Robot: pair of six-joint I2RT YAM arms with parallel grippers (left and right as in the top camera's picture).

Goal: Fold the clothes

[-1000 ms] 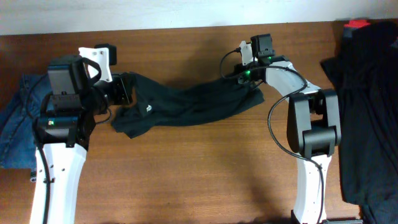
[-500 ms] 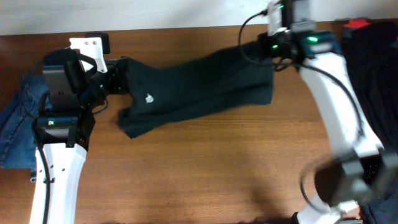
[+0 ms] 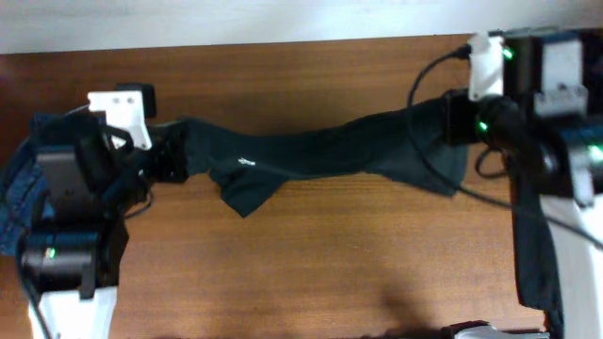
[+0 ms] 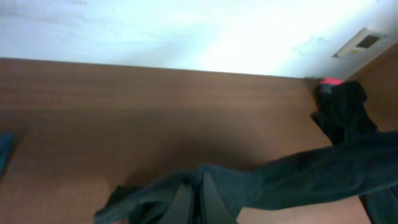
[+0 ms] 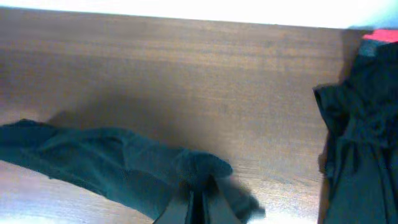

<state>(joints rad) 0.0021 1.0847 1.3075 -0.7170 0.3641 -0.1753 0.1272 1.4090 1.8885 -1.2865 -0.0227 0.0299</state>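
While the left gripper [image 4: 198, 196] and right gripper [image 5: 200, 196] clench its ends, the soft black short-sleeved T-shirt [image 3: 320, 158] stretches between them, rumpled, small white logo [image 3: 247, 162] showing.

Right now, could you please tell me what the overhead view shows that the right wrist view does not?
Only overhead: the left pincer shut on one end of the black T-shirt, the shirt's small white logo, and blue jeans at the left edge of the wooden table. Only right wrist: a red item on top of a dark heap at the right. Both: the right pincer shut on the T-shirt's other end, above the table.
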